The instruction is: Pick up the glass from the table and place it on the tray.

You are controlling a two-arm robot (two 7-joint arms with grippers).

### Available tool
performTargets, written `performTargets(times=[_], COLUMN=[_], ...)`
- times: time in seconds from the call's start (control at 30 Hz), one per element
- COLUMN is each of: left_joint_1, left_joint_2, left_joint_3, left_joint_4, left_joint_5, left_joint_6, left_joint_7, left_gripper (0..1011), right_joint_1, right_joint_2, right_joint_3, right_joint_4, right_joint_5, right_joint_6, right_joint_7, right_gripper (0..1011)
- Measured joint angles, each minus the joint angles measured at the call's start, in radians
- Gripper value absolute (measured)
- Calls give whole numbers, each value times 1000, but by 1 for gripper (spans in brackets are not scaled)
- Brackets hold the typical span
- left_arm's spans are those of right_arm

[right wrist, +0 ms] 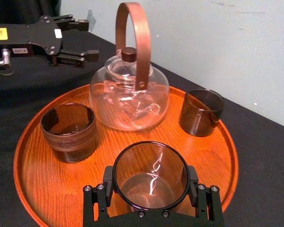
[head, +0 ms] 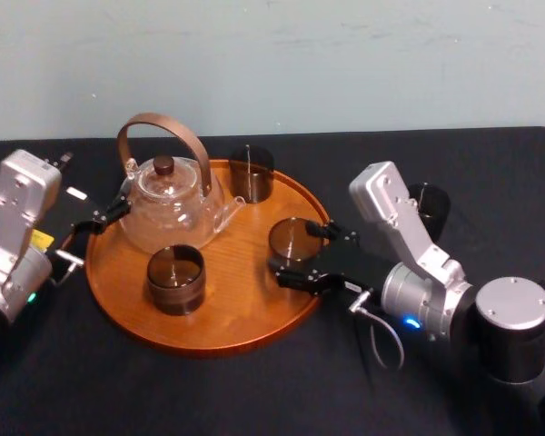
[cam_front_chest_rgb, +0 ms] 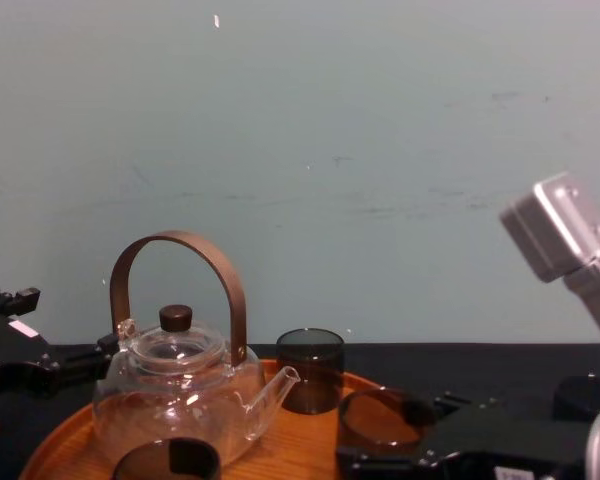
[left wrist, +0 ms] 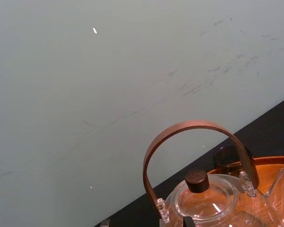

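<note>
My right gripper [head: 305, 254] is shut on a dark smoked glass [head: 293, 238] over the right side of the round wooden tray [head: 245, 329]. In the right wrist view the fingers [right wrist: 195, 183] press both sides of the glass [right wrist: 151, 165]. I cannot tell whether its base touches the tray. Two more dark glasses stand on the tray, one at the back [head: 252, 173] and one at the front left [head: 175, 278]. Another dark glass [head: 433, 205] stands on the black table [head: 254, 391] behind my right arm. My left gripper [head: 102, 218] hangs open at the tray's left edge, holding nothing.
A clear glass teapot [head: 168, 207] with a brown arched handle fills the tray's back left, close to my left gripper's fingertips. A pale wall rises behind the table. Bare black tabletop lies in front of the tray.
</note>
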Motion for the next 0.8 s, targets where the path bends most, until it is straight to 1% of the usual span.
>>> performTargets(times=[0.3,0.8], left_joint_1=[0,0], left_joint_2=[0,0], left_joint_3=[0,0], left_joint_4=[0,0], left_joint_5=[0,0], left_joint_6=[0,0], left_joint_7=[0,0], left_gripper=[1001,1001], right_joint_1=[11,18], right_joint_2=[-23,-46], right_joint_3=[-33,-59], right_joint_4=[22,45], right_joint_5=[-26,-44], right_joint_6=[-13,-21], right_joint_7=[3,17], right_gripper=[914,914])
